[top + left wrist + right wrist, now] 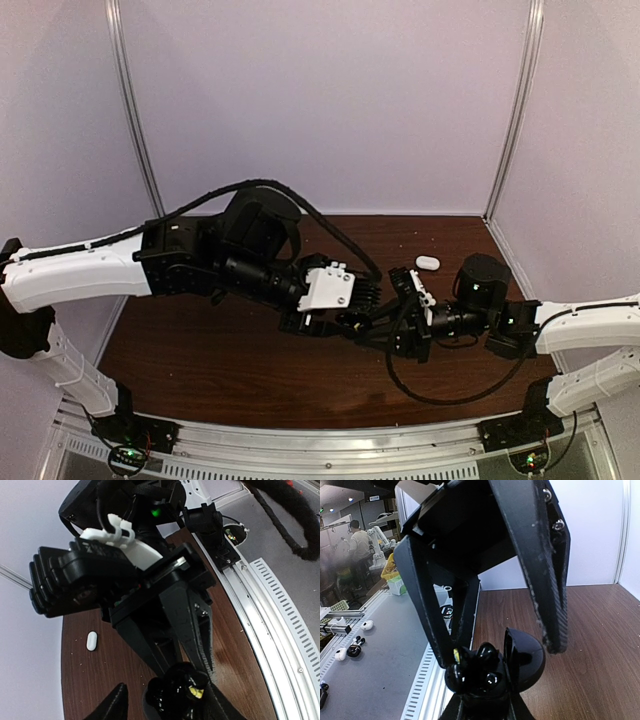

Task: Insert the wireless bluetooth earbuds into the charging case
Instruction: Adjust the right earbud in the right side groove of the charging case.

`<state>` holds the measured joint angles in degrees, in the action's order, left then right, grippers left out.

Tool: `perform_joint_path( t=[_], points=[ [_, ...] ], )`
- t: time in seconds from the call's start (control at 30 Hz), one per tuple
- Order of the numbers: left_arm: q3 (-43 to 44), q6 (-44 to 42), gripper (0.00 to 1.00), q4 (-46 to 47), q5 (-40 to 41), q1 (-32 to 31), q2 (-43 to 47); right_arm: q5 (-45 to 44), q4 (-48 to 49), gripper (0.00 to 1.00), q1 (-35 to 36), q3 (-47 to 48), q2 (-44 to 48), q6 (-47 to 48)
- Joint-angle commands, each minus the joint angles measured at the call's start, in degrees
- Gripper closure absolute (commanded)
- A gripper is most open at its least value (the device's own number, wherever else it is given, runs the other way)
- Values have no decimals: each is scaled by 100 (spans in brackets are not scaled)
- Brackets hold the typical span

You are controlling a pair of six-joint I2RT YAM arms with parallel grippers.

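Observation:
My right gripper (pixel 485 706) is shut on a glossy black round charging case (pixel 525 661) and holds it above the table with its hinged lid open. Glossy black earbuds (pixel 489 652) sit in its hollows. One with a yellow spot (pixel 456 656) stands proud at the rim. My left gripper (pixel 497 647) is open, its fingers (pixel 436 635) spread on either side of the case, one tip beside the yellow-spotted earbud. In the left wrist view the case (pixel 170 695) lies between my open left fingers (pixel 114 704). No white earbuds show.
A small white oval pebble-shaped case (pixel 427 263), closed, lies on the brown table (pixel 200 350) at the back right; it also shows in the left wrist view (pixel 91 641). Both arms meet over the table's middle right. The metal rail (pixel 330 440) runs along the near edge.

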<state>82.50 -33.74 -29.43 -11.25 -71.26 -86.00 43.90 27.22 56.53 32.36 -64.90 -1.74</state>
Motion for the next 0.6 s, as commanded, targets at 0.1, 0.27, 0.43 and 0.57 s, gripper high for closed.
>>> perform_joint_path(
  t=[0.1,0.27,0.43,0.57],
  points=[
    [2,487,49,646,363,8,-66,53,126,100,-2,80,108,-15],
    [-35,599,51,608,426,7,-124,3,123,100,-6,46,203,-30],
    [-172,588,51,605,171,7,7,-136,180,100,-2,-13,329,-89],
    [-393,492,51,677,-151,8,247,-170,184,100,-3,-29,343,-93]
  ],
)
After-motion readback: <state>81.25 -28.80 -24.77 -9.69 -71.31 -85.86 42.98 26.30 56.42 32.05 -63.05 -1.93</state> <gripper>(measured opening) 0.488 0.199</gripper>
